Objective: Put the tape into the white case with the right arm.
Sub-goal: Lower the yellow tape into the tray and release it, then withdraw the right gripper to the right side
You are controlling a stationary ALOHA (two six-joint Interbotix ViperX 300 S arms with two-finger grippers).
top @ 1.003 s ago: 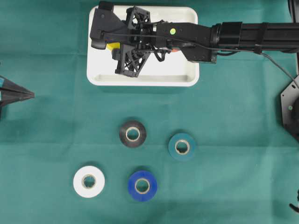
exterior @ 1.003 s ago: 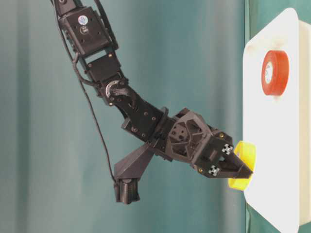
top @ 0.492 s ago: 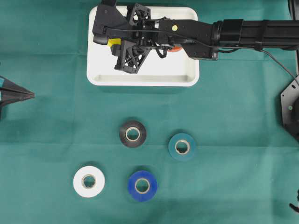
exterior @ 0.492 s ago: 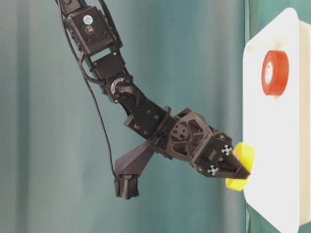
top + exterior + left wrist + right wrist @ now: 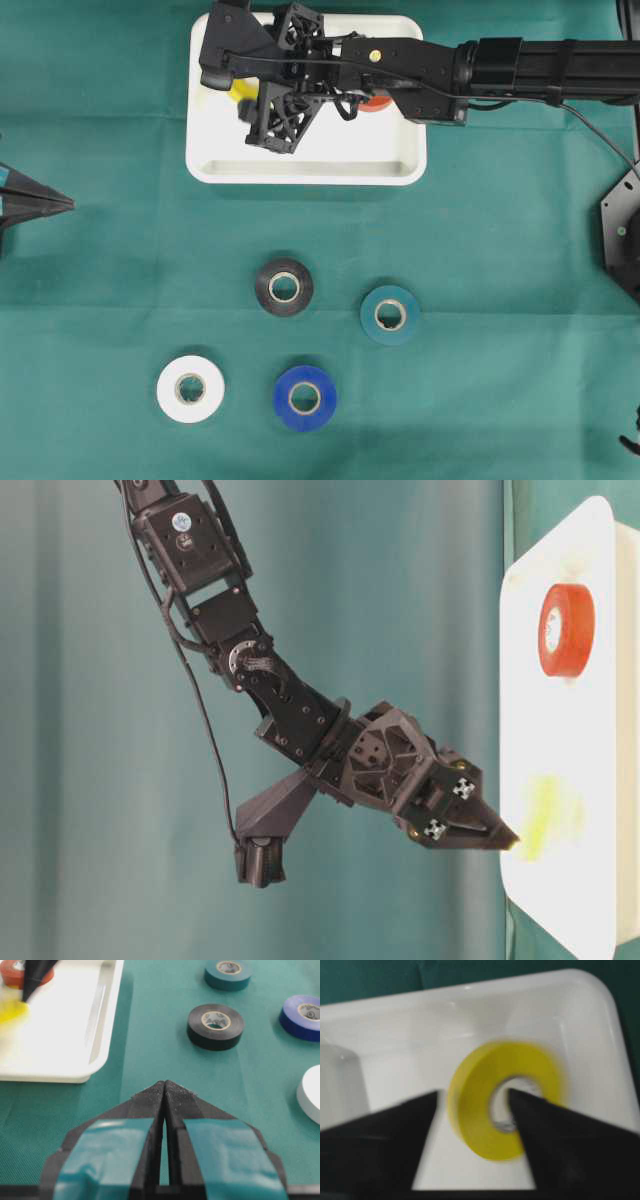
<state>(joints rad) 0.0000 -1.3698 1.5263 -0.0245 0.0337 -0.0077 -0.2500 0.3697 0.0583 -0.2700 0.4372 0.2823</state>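
Yellow tape [image 5: 506,1101], blurred, seems loose inside the white case [image 5: 305,168], just beyond the right arm's parted fingers [image 5: 555,1145].

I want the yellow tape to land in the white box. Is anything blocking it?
No. The yellow tape is blurred, already over the white case floor, with the right gripper jaws apart around it.

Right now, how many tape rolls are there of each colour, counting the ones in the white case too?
Yellow tape roll: 1
Orange-red tape roll: 1
Black tape roll: 1
Teal tape roll: 1
Blue tape roll: 1
White tape roll: 1
Total: 6
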